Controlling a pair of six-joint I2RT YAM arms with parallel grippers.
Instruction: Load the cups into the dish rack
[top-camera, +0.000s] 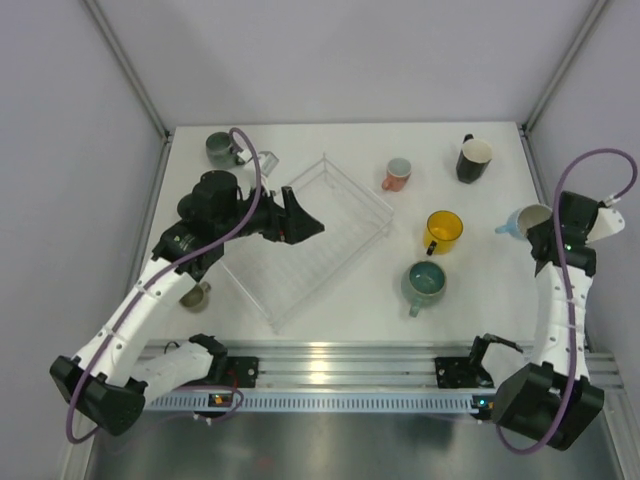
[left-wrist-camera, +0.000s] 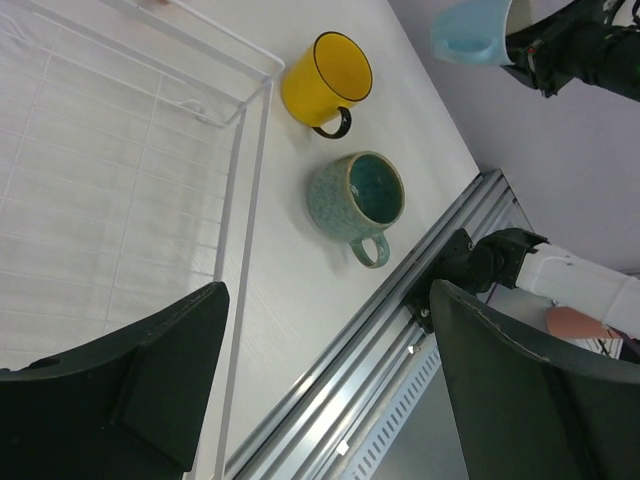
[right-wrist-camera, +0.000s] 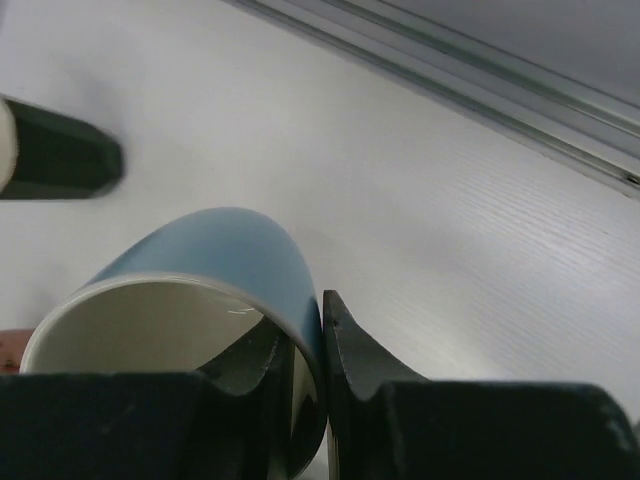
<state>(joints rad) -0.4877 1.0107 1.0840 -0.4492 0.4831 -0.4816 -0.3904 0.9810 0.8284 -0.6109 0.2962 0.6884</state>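
1. Overhead, the rack sits left of centre on the worktop. It is turned diagonally, with its long axis running from near-left to far-right, and its open side faces up.
2. The left gripper hangs over the rack's far-left long edge and points towards the right. In its wrist view the left gripper has its jaws wide apart with nothing between them. The rack's near-right rim passes below the gap.
3. The right gripper is at the worktop's right edge. Its jaws pinch the wall of the blue mug, one inside the mouth and one outside, as the wrist view shows.
4. The blue mug is tilted. Its cream mouth faces the wrist and its body slants away towards the middle of the worktop. The left wrist view shows it up against the side wall, above the worktop's edge.
5. The other mugs stand upright, mouths up, on the worktop outside the rack.
   - The yellow mug is just right of the rack's right corner, its handle to the near-left.
   - The teal mug is nearer than it, its handle towards the near edge.
   - The pink mug is beyond the rack, its handle to the left.
   - The black mug is at far right, its handle to the far side.
   - The grey-green mug is in the far-left corner.
   - The olive mug is left of the rack, partly hidden by the left arm.
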